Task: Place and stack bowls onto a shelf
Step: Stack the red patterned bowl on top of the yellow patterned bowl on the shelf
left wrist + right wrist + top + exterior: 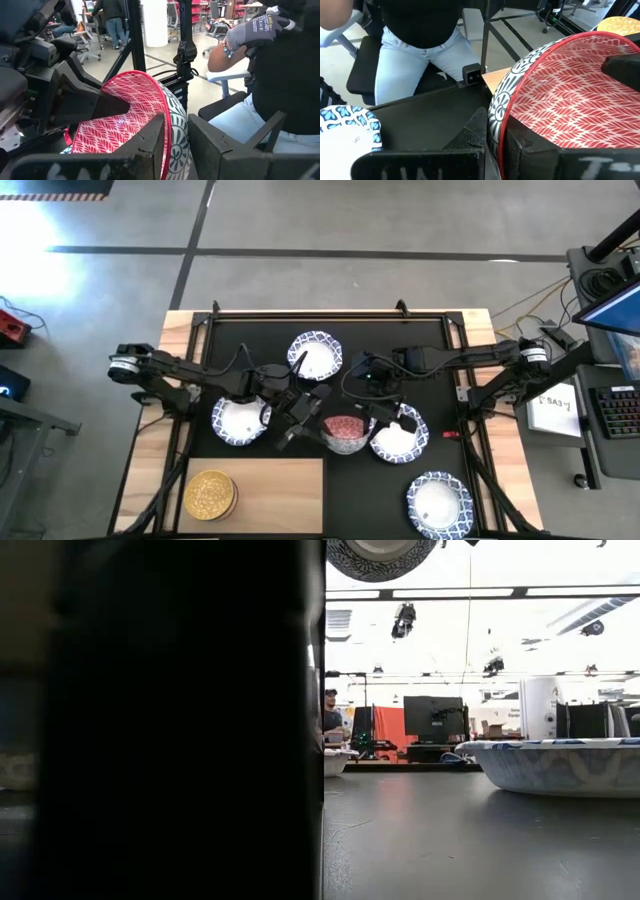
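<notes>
The red-pink bowl (345, 432), red leaf pattern inside and black-and-white pattern outside, hangs lifted between both grippers; the low view shows its underside (380, 555) high above the mat. My left gripper (316, 423) is shut on its left rim and my right gripper (376, 423) on its right rim. A golden yellow bowl (210, 495) sits on the light-wood shelf (280, 495). White blue-rimmed bowls rest on the mat at the far middle (315, 355), left (238, 421), right (400, 438) and near right (440, 502). These small bowls are in view. My left gripper (175, 137) grips the bowl's rim (167, 125) with one finger (150, 145) inside and one (215, 145) outside, coming from the table's left. The bowl is lifted clear. My right gripper (497, 135) grips the opposite rim (499, 112) with one finger (532, 147) inside and one (470, 132) outside, coming from the table's right. The bowl is clear of the mat.
A black mat (400, 345) covers the table inside a black frame. A broad dark shape (180, 720) blocks the left half of the low view. A seated person (420, 35) shows beyond the table in the wrist views. Bare shelf wood lies right of the yellow bowl.
</notes>
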Tool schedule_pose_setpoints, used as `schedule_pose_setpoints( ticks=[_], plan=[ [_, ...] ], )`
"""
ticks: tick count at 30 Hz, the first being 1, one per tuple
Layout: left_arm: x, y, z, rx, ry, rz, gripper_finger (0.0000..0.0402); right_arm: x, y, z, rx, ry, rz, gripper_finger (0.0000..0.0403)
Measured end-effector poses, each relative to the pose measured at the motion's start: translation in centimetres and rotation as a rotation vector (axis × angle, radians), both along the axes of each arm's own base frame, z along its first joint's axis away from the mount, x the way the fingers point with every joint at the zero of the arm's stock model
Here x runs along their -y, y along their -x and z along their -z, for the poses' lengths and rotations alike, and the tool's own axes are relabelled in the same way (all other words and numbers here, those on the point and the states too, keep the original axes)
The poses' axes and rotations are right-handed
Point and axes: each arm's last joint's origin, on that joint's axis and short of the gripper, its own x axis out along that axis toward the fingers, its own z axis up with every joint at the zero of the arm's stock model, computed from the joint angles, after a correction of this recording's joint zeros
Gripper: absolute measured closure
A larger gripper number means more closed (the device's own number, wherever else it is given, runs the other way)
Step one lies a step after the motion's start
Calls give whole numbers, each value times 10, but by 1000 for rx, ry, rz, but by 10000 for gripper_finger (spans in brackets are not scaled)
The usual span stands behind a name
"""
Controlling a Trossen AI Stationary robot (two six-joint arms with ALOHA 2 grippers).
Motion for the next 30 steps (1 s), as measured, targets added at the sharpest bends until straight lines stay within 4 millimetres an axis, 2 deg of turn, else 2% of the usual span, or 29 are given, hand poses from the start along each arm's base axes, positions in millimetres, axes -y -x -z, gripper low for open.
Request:
schedule_pose_setpoints(
  ticks=[12,24,30],
  plan=[
    [2,-6,7,-29,57,33,334,5,-2,4,44,26,-26,389],
    [2,-6,7,-73,113,49,333,10,-7,-7,23,37,-21,389],
    [3,-5,8,-106,142,79,355,11,-14,-6,20,48,-26,389]
  ],
)
